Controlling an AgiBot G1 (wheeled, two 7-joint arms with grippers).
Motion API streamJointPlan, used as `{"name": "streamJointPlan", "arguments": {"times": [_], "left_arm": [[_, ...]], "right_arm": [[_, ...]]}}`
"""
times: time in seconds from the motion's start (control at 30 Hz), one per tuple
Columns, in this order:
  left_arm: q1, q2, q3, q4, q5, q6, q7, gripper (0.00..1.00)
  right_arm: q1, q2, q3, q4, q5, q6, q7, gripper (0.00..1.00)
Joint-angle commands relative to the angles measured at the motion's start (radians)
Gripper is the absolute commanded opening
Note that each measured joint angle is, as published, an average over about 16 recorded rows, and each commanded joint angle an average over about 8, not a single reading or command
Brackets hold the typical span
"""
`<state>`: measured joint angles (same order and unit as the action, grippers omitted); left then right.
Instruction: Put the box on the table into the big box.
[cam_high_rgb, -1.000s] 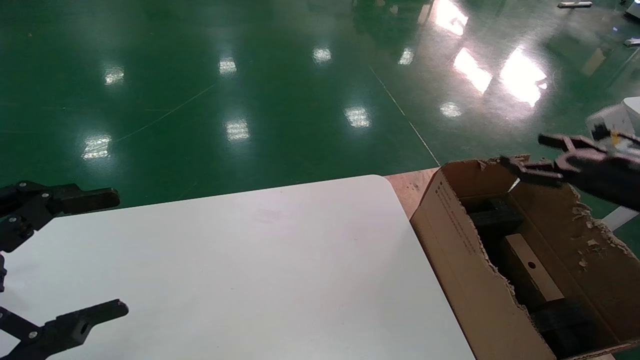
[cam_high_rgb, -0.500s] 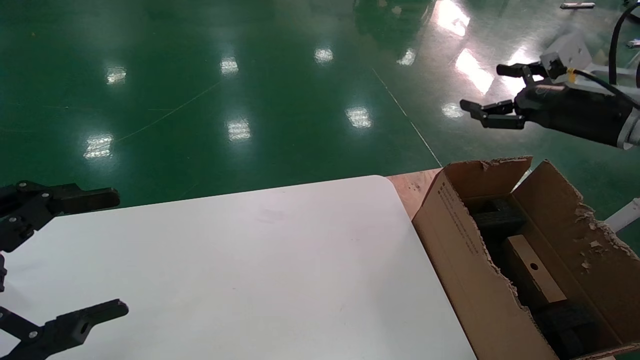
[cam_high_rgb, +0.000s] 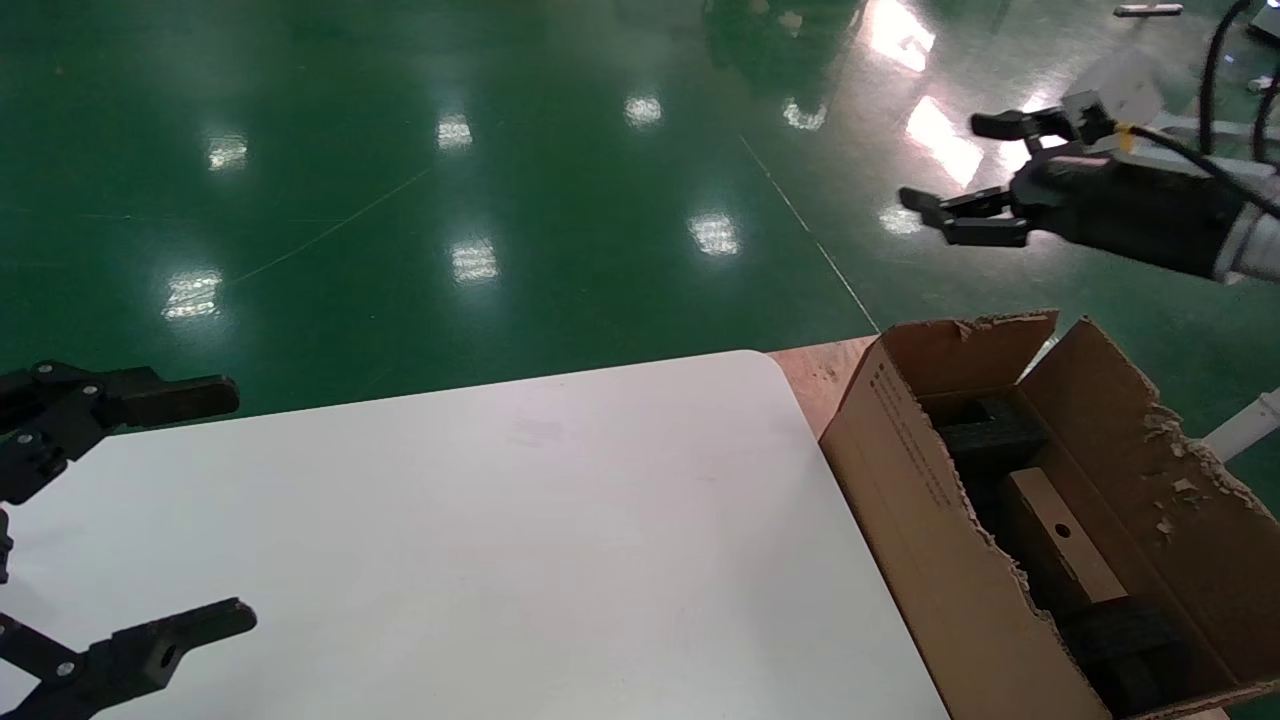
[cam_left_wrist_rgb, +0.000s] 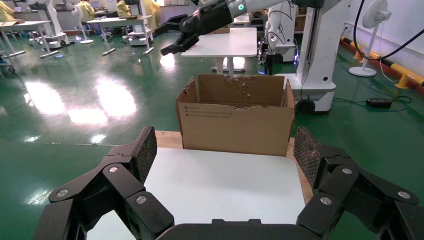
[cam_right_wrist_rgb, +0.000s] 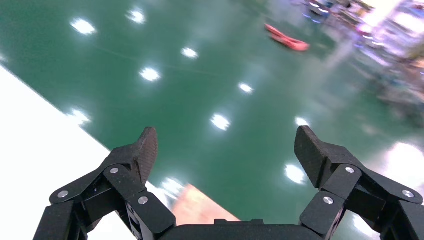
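Since a second ago the right gripper (cam_high_rgb: 950, 165) has risen from the big box's (cam_high_rgb: 930, 520) far rim and now hangs high above its far end over the green floor (cam_high_rgb: 500, 180), fingers spread wide and holding nothing. The box (cam_high_rgb: 1058, 545) lies inside the big box — between black foam blocks (cam_high_rgb: 990, 435), its round hole facing up. The big box stands just off the table's (cam_high_rgb: 500, 540) right edge. The left gripper (cam_high_rgb: 175, 515) stays parked at the table's left edge — wide open, empty.
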<state>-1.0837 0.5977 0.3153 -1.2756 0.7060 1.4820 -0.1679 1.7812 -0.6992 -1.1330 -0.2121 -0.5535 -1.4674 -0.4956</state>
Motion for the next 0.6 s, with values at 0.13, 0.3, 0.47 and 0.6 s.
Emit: {"name": "streamJointPlan", "arguments": {"times": [0.13, 0.3, 0.47, 0.6], "left_arm": [[0.0, 0.0, 0.0, 0.0, 0.0, 0.0, 0.0, 1.0], [0.0, 0.0, 0.0, 0.0, 0.0, 0.0, 0.0, 1.0], [0.0, 0.0, 0.001, 0.0, 0.0, 0.0, 0.0, 1.0], [0.0, 0.0, 0.001, 0.0, 0.0, 0.0, 0.0, 1.0]], "right_arm": [[-0.059, 0.007, 0.072, 0.127, -0.015, -0.002, 0.057, 1.0], [-0.124, 0.015, 0.15, 0.264, -0.031, -0.005, 0.12, 1.0], [-0.188, 0.023, 0.228, 0.401, -0.048, -0.007, 0.182, 1.0], [-0.24, 0.029, 0.29, 0.51, -0.06, -0.009, 0.232, 1.0]]}}
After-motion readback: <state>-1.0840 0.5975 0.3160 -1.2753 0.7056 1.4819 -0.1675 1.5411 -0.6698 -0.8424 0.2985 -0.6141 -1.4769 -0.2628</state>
